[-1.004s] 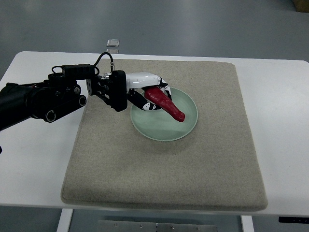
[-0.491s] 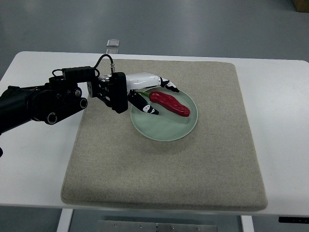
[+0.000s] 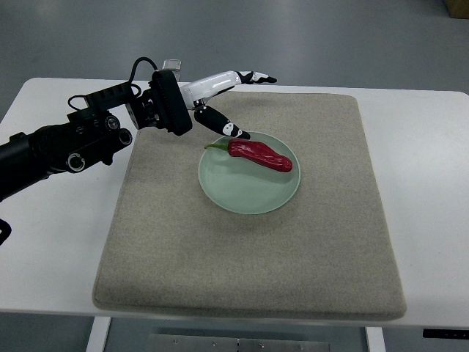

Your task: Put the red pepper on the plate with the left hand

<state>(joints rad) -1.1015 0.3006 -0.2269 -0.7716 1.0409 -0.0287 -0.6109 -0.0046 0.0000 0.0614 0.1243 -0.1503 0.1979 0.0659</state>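
Now left hand (image 3: 220, 92) splayed (empty) above plate (image 3: 245, 194).

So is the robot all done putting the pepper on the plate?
Pretty much. The pepper lies on the plate by itself, nothing gripping it. The left hand is open with fingers spread, above the plate's far-left edge and holding nothing. All that looks left is pulling the arm away. The right hand isn't in the picture.
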